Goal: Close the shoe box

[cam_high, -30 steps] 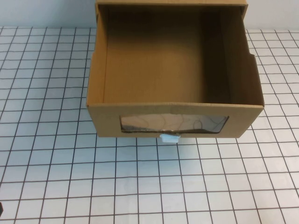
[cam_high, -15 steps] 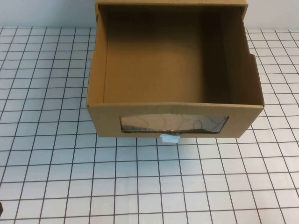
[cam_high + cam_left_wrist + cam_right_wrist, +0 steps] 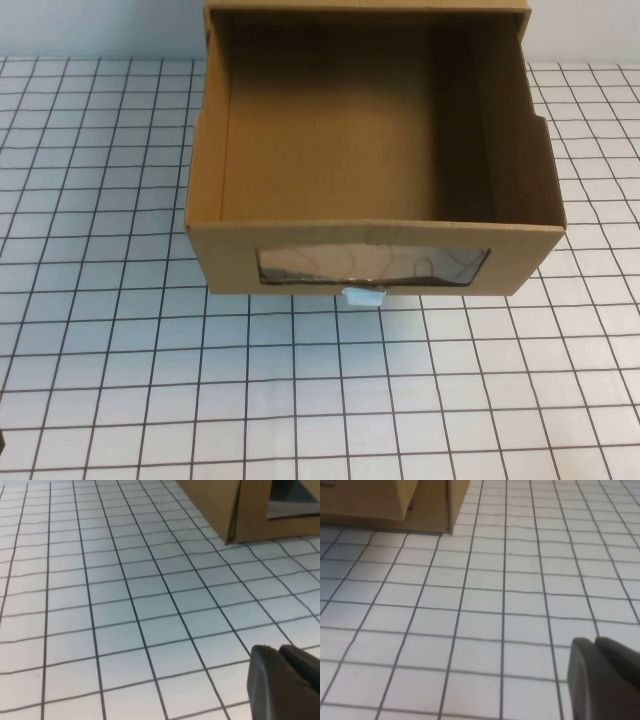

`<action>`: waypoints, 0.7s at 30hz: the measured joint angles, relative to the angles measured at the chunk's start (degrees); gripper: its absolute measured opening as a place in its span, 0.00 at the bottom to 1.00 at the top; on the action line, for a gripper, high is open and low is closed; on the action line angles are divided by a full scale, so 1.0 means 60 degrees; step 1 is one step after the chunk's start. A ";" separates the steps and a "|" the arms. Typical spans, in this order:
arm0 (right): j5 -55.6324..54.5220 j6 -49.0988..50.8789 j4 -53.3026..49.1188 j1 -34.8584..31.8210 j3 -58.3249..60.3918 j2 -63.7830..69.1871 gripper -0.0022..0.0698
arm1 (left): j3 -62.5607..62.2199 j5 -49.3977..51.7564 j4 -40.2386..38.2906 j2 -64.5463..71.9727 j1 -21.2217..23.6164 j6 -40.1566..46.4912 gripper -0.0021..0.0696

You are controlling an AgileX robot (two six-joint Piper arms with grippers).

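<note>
The brown cardboard shoe box (image 3: pixel 370 245) stands at the far middle of the table, its empty drawer pulled out toward me. Its front panel has a wide clear window (image 3: pixel 372 265) with a small white pull tab (image 3: pixel 363 295) below it. A corner of the box shows in the left wrist view (image 3: pixel 250 510) and in the right wrist view (image 3: pixel 395 502). My left gripper (image 3: pixel 280 650) is shut and empty, low over the table, well short of the box on its left side. My right gripper (image 3: pixel 595 642) is shut and empty, low over the table, well short of the box on its right side. Only a dark tip of my left gripper shows in the high view, at the lower left edge.
The table (image 3: pixel 120 380) is white with a black grid. The drawer's outer sleeve (image 3: pixel 365 8) sits at the back edge against the wall.
</note>
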 joint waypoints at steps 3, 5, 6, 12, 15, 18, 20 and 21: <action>-0.0954 0.0001 -0.0103 0.0000 0.0006 0.0000 0.01 | 0.0085 -0.0742 -0.0229 0.0000 0.0000 0.0000 0.02; -0.2302 0.0001 -0.0103 0.0000 0.0006 0.0000 0.01 | 0.0075 -0.1720 -0.0446 0.0000 0.0000 -0.0018 0.02; -0.3098 0.0001 -0.0103 0.0000 0.0006 0.0000 0.01 | 0.0075 -0.2322 -0.0580 0.0000 0.0000 -0.0053 0.02; -0.7411 0.0001 -0.0103 0.0000 0.0006 0.0000 0.01 | 0.0075 -0.5273 -0.0870 0.0000 0.0000 -0.0602 0.02; -0.9091 0.0001 -0.0103 0.0000 0.0006 0.0000 0.01 | 0.0075 -0.5729 -0.0889 0.0000 0.0000 -0.0699 0.02; -1.0469 0.0001 -0.0103 0.0000 0.0006 0.0000 0.01 | 0.0075 -0.5986 -0.1001 0.0000 0.0000 -0.0699 0.02; -1.1220 0.0001 -0.0103 0.0000 0.0006 0.0000 0.01 | 0.0090 -0.6590 -0.1109 0.0000 0.0000 -0.1051 0.02; -1.1652 0.0001 -0.0103 0.0000 0.0006 0.0000 0.01 | 0.0090 -0.7101 -0.1159 0.0000 0.0014 -0.1450 0.02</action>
